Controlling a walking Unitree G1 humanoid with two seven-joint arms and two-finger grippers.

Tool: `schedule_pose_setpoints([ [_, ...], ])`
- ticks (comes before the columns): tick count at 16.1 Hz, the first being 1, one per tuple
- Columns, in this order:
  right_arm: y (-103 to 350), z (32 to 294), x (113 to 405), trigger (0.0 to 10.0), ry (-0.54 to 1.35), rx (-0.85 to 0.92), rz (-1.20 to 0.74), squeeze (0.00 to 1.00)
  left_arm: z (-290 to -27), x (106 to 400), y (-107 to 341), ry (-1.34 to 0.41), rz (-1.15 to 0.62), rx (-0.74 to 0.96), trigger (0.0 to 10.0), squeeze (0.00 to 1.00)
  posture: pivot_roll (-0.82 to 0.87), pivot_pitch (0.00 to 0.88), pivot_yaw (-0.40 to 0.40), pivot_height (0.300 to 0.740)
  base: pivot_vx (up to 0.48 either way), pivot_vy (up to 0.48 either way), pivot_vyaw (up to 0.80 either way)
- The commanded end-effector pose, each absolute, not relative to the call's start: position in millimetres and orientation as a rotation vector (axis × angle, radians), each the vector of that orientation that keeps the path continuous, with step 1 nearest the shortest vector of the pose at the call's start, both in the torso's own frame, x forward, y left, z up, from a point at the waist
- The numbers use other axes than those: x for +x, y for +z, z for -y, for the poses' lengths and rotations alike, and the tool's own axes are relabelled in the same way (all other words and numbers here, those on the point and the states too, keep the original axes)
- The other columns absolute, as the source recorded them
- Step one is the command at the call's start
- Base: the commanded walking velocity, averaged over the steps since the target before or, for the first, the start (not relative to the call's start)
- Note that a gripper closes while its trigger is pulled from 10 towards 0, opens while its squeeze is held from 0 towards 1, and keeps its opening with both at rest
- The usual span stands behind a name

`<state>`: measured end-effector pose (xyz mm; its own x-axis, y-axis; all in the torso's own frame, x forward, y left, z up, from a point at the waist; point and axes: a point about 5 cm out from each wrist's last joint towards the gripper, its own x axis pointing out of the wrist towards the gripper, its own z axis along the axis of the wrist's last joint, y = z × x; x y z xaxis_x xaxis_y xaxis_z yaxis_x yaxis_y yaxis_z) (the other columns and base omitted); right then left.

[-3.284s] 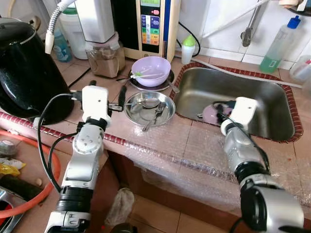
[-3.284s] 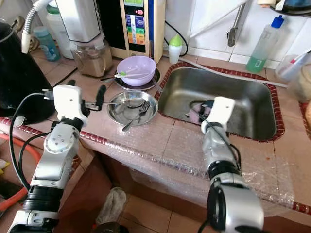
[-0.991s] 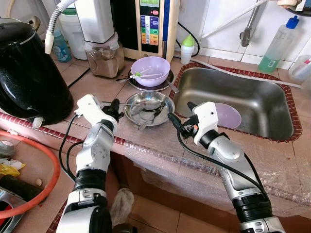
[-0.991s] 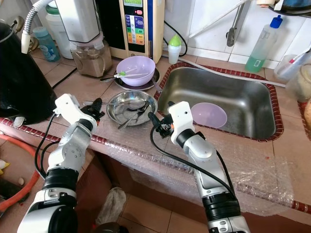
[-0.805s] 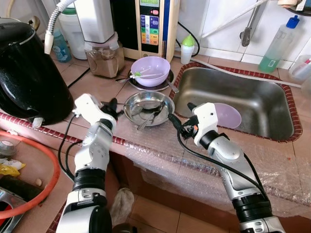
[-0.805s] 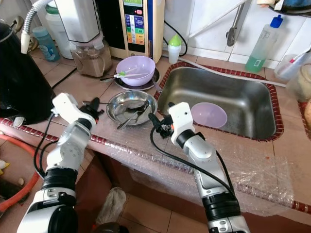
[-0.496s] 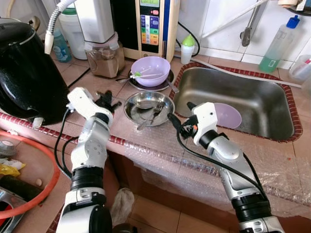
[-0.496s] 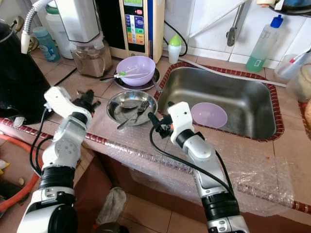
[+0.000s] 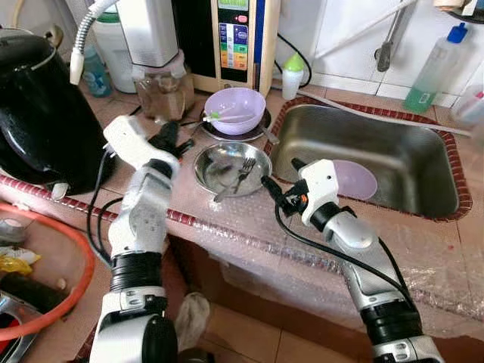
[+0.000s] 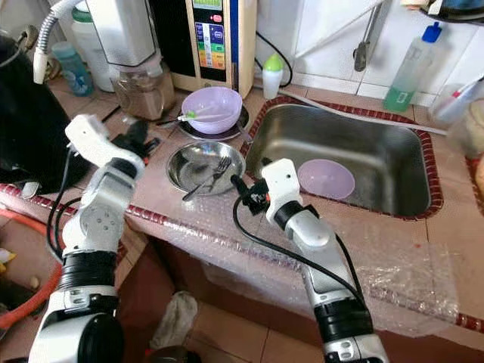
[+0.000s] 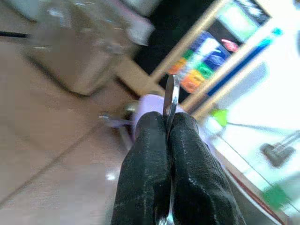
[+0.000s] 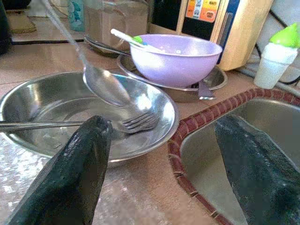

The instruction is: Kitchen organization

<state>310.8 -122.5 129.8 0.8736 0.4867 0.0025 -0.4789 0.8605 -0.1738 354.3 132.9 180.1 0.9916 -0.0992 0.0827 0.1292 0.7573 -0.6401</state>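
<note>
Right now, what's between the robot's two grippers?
The steel dish with a fork in it sits between the left gripper and the right gripper, seen in both eye views. The left one is pinching a spoon over it.

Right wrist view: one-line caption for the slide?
Open right gripper facing steel bowl holding a fork, a spoon lifted above it.

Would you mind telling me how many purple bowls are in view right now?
2. One purple bowl sits on a metal plate on the counter behind the steel dish; the other lies in the sink. Others may be hidden.
</note>
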Motion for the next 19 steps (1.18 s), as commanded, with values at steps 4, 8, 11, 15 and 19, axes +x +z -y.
schedule_pose_setpoints([
  [4, 137.9, 125.4, 316.6, 10.0, 0.492, -0.189, 0.086, 0.00, -124.3, 352.8, 198.9, -0.215, 0.094, -0.690, 0.0, 0.00, -0.01, 0.000, 0.089, 0.740, 0.000, 0.000, 0.00],
  [8, 148.8, 111.2, 313.4, 10.0, 0.629, -0.227, 0.155, 0.00, -107.3, 349.2, 197.1, -0.290, 0.056, -0.680, 0.0, 0.00, -0.01, 0.000, 0.091, 0.740, 0.000, 0.000, 0.00],
  [11, 155.4, 105.2, 307.8, 10.0, 0.779, -0.292, 0.189, 0.00, -96.0, 347.0, 198.4, -0.342, 0.046, -0.667, 0.0, 0.00, -0.01, 0.000, 0.091, 0.740, 0.000, 0.000, 0.00],
  [15, 166.0, 102.1, 314.5, 10.0, 0.773, -0.403, 0.271, 0.00, -86.8, 345.2, 202.0, -0.379, 0.040, -0.671, 0.0, 0.00, -0.01, 0.000, 0.093, 0.740, 0.000, 0.000, 0.00],
  [19, 166.3, 88.6, 323.4, 10.0, 0.774, -0.414, 0.291, 0.00, -87.8, 343.8, 204.4, -0.382, 0.058, -0.643, 0.0, 0.00, -0.01, 0.000, 0.093, 0.740, 0.000, 0.000, 0.00],
])
